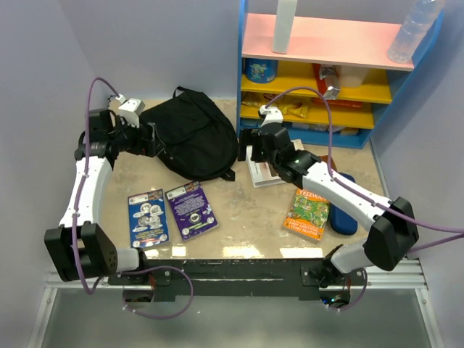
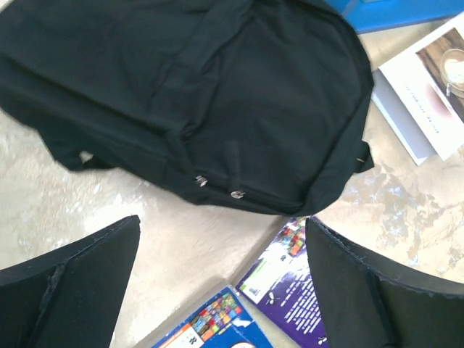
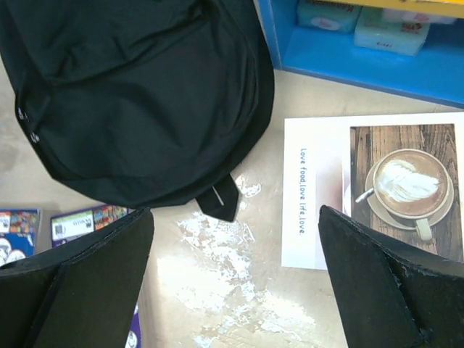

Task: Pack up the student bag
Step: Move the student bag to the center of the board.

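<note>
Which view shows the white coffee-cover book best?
Right wrist: the white book lies nearly whole in frame, with its coffee-cup picture and title line readable. Left wrist catches only one corner of the book at the right edge. Top external shows a sliver, with the right arm covering most of it.

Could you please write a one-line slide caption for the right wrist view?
Open right claw hovers above the table between the black backpack and a coffee-cover book.
</note>
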### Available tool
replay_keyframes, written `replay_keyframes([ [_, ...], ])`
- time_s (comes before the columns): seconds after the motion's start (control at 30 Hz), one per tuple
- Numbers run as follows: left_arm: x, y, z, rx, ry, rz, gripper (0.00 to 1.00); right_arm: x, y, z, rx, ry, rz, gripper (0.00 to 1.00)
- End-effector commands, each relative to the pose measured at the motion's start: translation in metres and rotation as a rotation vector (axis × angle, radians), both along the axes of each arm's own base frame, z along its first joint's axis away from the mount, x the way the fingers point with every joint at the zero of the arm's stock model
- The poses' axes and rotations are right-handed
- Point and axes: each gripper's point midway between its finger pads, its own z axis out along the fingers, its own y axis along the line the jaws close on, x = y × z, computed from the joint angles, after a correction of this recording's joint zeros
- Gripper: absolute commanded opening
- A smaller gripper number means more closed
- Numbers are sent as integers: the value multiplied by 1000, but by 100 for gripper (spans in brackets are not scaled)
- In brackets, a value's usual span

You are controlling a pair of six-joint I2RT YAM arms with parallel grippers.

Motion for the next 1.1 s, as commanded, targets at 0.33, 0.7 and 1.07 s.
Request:
replay_keyframes([
  [0.33, 9, 43, -15, -67, 87, 86, 100, -30, 108, -29, -278, -155, 338, 99],
  [0.7, 5, 51, -29, -56, 118, 97, 100, -16, 168, -60, -296, -197, 507, 99],
  [1.07, 3, 52, -34, -40, 126, 92, 100, -7, 201, -98, -356, -185, 587, 99],
])
